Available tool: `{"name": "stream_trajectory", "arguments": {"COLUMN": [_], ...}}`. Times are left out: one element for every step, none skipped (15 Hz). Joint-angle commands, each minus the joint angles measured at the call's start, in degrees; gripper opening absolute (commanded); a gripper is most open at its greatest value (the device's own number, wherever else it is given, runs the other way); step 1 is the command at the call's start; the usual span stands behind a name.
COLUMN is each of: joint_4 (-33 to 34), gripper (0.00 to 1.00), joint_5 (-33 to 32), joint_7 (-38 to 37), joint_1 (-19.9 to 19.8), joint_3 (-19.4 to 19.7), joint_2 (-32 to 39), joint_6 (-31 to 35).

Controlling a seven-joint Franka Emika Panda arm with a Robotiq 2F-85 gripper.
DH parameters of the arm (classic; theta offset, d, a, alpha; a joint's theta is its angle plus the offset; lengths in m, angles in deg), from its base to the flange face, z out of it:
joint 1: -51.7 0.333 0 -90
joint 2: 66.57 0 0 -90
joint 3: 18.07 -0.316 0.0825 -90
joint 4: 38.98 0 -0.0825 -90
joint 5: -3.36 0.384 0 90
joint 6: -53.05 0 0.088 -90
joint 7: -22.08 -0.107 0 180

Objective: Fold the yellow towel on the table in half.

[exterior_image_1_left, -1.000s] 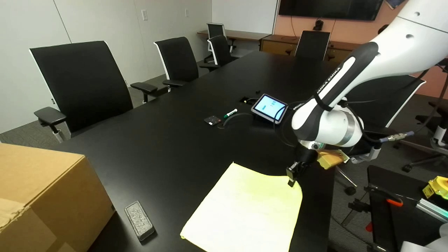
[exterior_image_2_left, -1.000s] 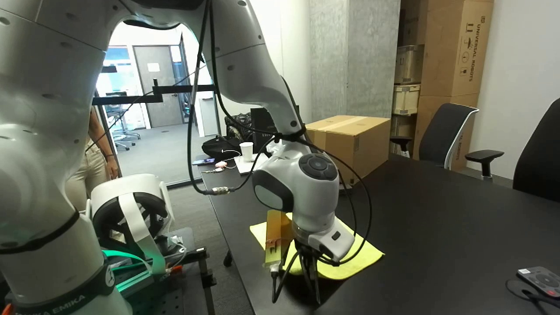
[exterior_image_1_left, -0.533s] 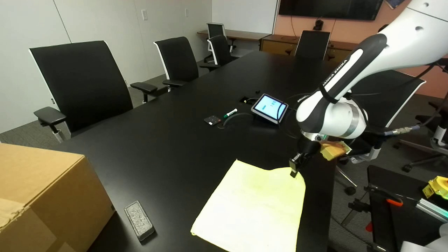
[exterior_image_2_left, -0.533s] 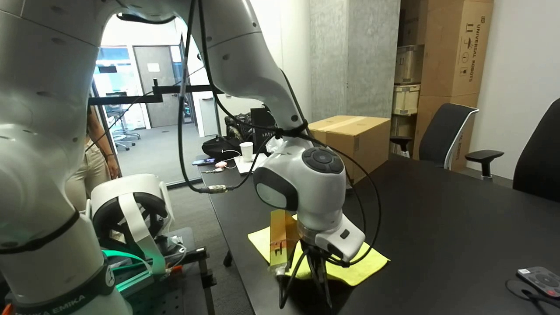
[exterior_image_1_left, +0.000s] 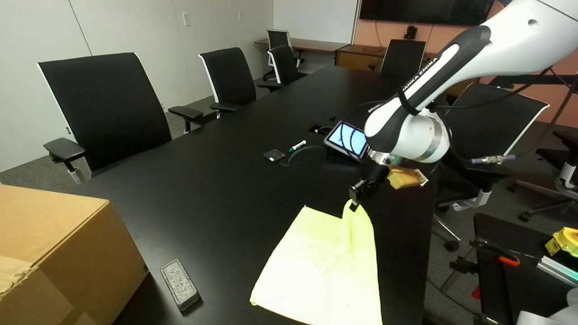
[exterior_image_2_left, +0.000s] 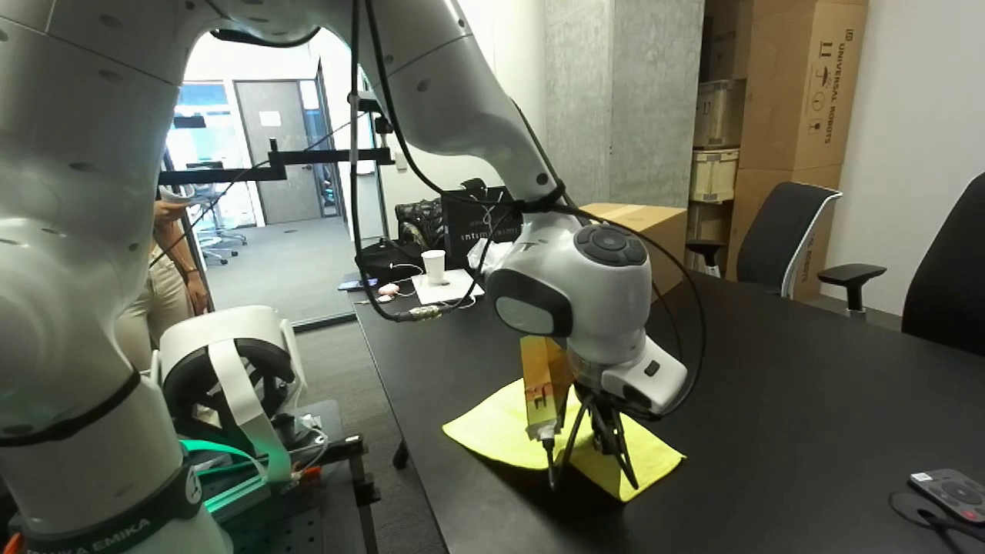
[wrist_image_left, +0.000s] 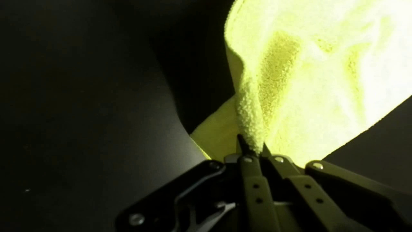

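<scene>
Pinch: The black two-fingered metal gripper (wrist_image_left: 252, 149) is clenched on a fold of the pale yellow, rectangular cloth towel (exterior_image_1_left: 316, 271), at or near a corner; whether the very tip is caught cannot be told.
Hold: A nip this small could slip if jerked, so release belongs only after the cloth has been laid down.
Raised edge: It climbs in a crease to the gripper, with dark shadow beside it in the wrist view, while most of the towel lies flat.
Surface: The cloth lies on the long, glossy black table (exterior_image_1_left: 216, 203); so smooth a top will likely let it skid, and a low, slow arc should serve better than a pull.
Loose corner: With one spot held, the neighbouring corner will probably lag and want straightening by a second grasp.
Halfway crease: Not yet made; which way it should run is unclear, but the carried edge ought to land square on the opposite one.
Off to the side: A dark grey, brick-shaped block (exterior_image_1_left: 180, 285) lies apart, between towel and tan cardboard box (exterior_image_1_left: 67, 253); the arc need reach neither.
Beyond: Black-backed office chairs (exterior_image_1_left: 106, 108) stand past the tabletop.
</scene>
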Motion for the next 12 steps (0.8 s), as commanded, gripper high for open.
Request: {"name": "stream_trajectory", "arguments": {"joint_4": [7.0, 8.1, 9.5, 10.9, 12.0, 13.1, 14.1, 14.8, 15.6, 16.4, 17.3, 18.2], "gripper": [0.02, 0.02, 0.02, 0.02, 0.02, 0.02, 0.02, 0.02, 0.02, 0.02, 0.02, 0.02], "joint_5": [-3.3, -7.4, -9.7, -11.9, -14.2, -16.1, -17.8, -19.4, -20.8, -22.1, -23.0, -24.0], "joint_7": [-6.3, -9.9, -12.3, -14.9, -17.6, -19.8, -21.6, -23.3, -24.7, -26.0, -27.0, -28.2], "joint_1": [1.7, -1.6, -1.5, -1.5, -1.5, -1.5, -1.6, -1.5, -1.7, -1.8, -2.1, -2.2], "joint_3": [0.9, -2.7, -2.8, -3.5, -4.0, -4.6, -5.4, -5.9, -6.5, -7.0, -7.7, -8.0], "joint_2": [4.4, 5.0, 6.1, 7.1, 7.6, 8.3, 9.0, 9.2, 9.2, 9.4, 9.6, 9.9], "joint_6": [-3.6, -3.7, -4.5, -4.8, -5.3, -5.3, -5.1, -4.6, -4.9, -4.7, -4.6, -4.6]}}
